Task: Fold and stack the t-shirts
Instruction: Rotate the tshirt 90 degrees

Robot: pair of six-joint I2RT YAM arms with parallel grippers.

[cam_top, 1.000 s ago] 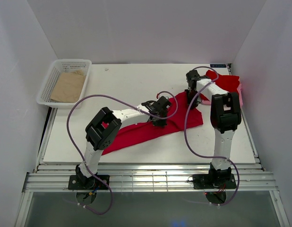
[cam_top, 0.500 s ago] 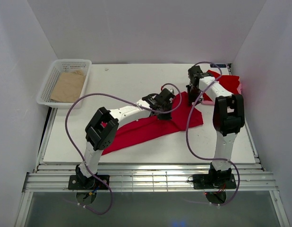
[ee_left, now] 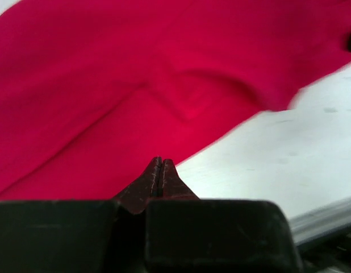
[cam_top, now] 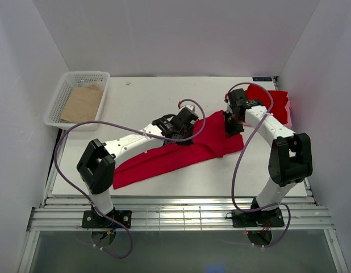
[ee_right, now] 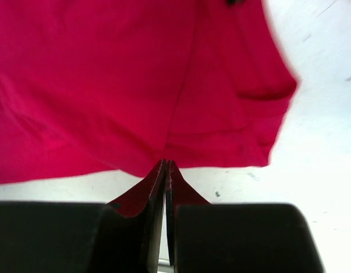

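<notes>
One red t-shirt [cam_top: 164, 156] lies stretched slantwise across the white table, from front left to middle right. My left gripper [cam_top: 184, 133] sits at its far edge, jaws shut and pinching the cloth [ee_left: 107, 85] at the tips [ee_left: 160, 164]. At the shirt's right end, my right gripper [cam_top: 229, 131] is shut on the hem [ee_right: 107, 85], with creases running to the tips [ee_right: 166, 164]. A second red t-shirt [cam_top: 265, 95] lies bunched at the back right.
A white mesh basket [cam_top: 56, 109] at the back left holds a tan brown sheet [cam_top: 82, 104]. A pale pink piece [cam_top: 288, 111] shows under the back-right shirt. White walls close in on three sides. Purple cables loop over both arms.
Both arms have risen. The left gripper has moved back and left along the shirt's far edge. The shirt's right part keeps about the same spread.
</notes>
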